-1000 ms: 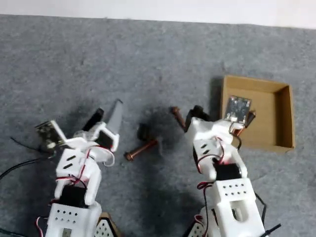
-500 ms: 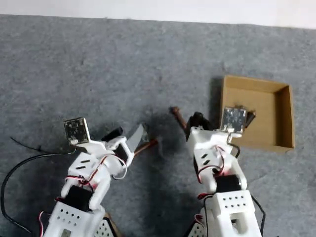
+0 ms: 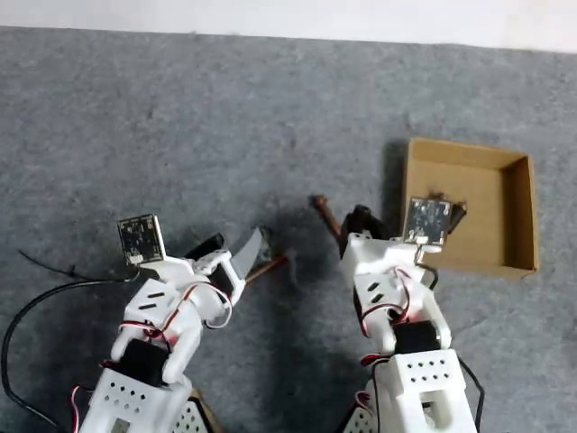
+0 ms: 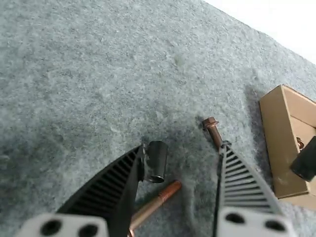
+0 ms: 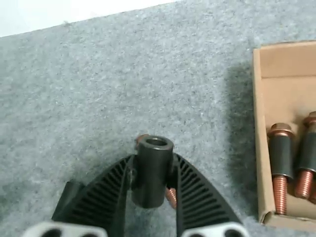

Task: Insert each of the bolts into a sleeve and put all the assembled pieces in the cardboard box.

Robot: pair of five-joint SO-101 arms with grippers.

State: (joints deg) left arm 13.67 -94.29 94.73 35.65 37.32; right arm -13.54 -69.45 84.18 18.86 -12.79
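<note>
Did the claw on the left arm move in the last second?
Yes. The left claw swung toward the cardboard box and is now over the loose bolt.

Loose bolt [image 4: 159, 196] beside sleeve [image 4: 157, 162]; assembled pieces [image 5: 282, 157] in box [image 3: 478, 203].

High camera sat fixed above, off arms, looked steeply down over grey tabletop [image 3: 180, 117], far enough back to take in both arms and cardboard box [image 3: 518, 212]. Left wrist camera rode just behind left arm's fingers [image 4: 113, 185], faced forward and down, low over tabletop. Right wrist camera sat likewise behind right arm's fingers [image 5: 103, 195], very near held sleeve [image 5: 153, 170]. All three shared cardboard box; high and left wrist views shared loose bolt [image 3: 325, 212].
</note>
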